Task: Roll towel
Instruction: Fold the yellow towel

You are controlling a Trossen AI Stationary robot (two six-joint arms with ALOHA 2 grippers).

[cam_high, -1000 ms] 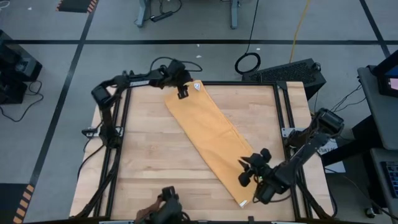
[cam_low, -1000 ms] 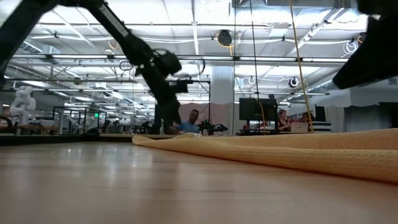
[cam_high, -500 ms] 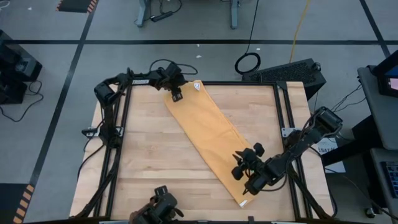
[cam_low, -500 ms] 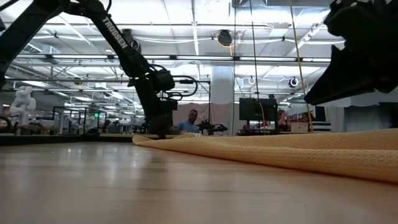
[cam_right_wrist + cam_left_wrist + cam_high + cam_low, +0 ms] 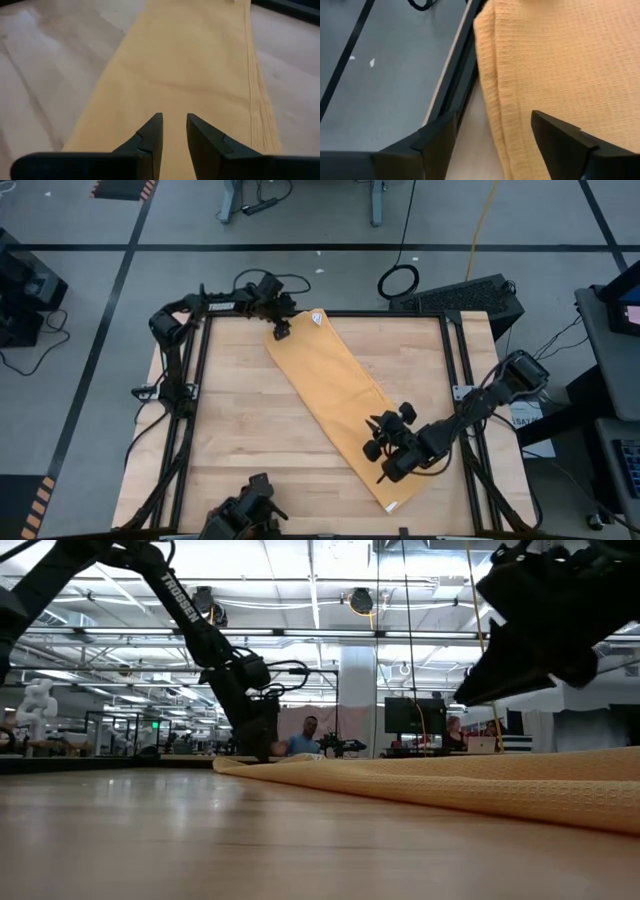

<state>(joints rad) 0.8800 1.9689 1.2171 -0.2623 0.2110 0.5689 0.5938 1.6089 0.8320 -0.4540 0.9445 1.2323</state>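
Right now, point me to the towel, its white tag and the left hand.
towel [image 5: 335,395]: high view, middle of the folded yellow strip.
white tag [image 5: 317,319]: high view, at the towel's far corner.
left hand [image 5: 490,135]: left wrist view, between its open fingers, over the towel's edge.

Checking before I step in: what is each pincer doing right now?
Left pincer: open, astride the towel corner edge.
Right pincer: nearly closed, empty, above the towel.
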